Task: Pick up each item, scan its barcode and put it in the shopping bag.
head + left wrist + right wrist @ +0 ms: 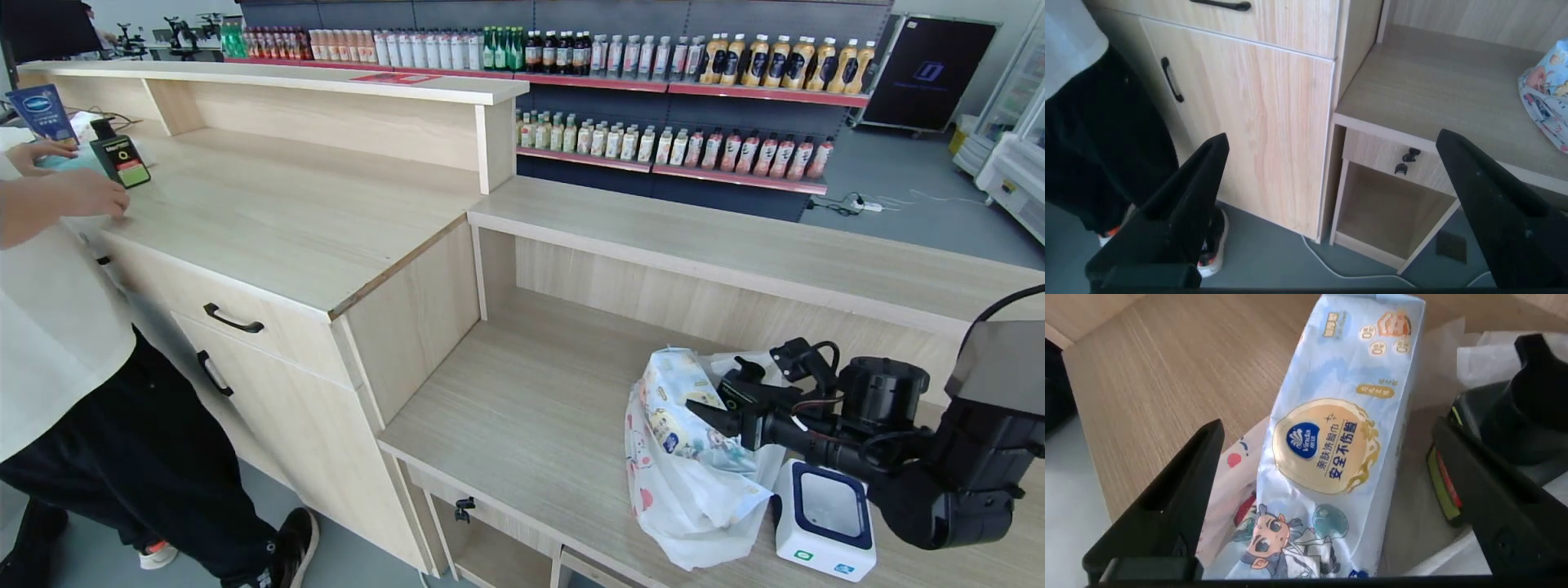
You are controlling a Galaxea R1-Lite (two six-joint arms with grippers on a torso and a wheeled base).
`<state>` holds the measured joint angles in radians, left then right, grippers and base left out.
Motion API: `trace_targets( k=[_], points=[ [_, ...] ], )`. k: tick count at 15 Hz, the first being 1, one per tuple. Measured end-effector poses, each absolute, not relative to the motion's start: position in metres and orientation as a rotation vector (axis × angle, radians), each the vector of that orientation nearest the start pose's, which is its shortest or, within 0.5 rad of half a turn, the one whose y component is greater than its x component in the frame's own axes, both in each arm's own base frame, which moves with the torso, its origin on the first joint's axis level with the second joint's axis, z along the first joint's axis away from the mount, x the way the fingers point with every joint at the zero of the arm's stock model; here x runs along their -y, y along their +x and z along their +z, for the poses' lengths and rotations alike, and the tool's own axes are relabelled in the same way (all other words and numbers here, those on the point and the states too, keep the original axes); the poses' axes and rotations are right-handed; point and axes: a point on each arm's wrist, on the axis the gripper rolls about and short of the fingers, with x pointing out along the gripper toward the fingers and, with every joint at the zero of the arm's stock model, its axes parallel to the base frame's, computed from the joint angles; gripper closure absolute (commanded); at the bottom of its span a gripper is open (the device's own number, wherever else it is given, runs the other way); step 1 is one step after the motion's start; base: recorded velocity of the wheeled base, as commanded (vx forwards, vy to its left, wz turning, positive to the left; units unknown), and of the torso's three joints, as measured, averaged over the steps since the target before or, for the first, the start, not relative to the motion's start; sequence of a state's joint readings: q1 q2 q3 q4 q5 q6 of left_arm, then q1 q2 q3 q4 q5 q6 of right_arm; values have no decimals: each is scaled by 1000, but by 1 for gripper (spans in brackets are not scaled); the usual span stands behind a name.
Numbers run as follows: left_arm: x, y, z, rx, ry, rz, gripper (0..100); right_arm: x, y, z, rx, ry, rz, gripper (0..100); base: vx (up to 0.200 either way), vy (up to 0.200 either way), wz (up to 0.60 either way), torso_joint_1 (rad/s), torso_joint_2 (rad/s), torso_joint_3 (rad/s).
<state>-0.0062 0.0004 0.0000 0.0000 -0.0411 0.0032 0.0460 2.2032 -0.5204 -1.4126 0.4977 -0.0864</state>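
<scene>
Right jaws spread, empty, just above shopping bag point(686, 498) on bench point(531, 408). Tissue pack point(1339, 449) inside bag, scanner point(824, 518) just beside it. Left jaws spread, empty, well apart from bag.

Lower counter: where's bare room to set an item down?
The lower counter is bare in its left half, between the cabinet side wall and the shopping bag. The upper counter is bare right of the person's hand and small bottle. Crowded at right: bag, scanner and right gripper sit close together.
</scene>
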Motion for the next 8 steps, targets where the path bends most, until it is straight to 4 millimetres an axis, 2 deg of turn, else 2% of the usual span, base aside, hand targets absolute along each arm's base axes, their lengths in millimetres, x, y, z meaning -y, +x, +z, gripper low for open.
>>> trace_targets(
  k=[3, 7, 8],
  points=[
    [1, -23, 75, 0, 3, -47, 0, -10, 317, 64, -129, -196, 515, 0, 0, 0, 0, 0, 0, 0],
    [1, -23, 75, 0, 3, -47, 0, 9, 293, 118, 19, -290, 436, 0, 0, 0, 0, 0, 0, 0],
    [1, -23, 75, 0, 3, -47, 0, 12, 285, 132, 56, -316, 417, 0, 0, 0, -600, 7, 7, 2]
  ],
)
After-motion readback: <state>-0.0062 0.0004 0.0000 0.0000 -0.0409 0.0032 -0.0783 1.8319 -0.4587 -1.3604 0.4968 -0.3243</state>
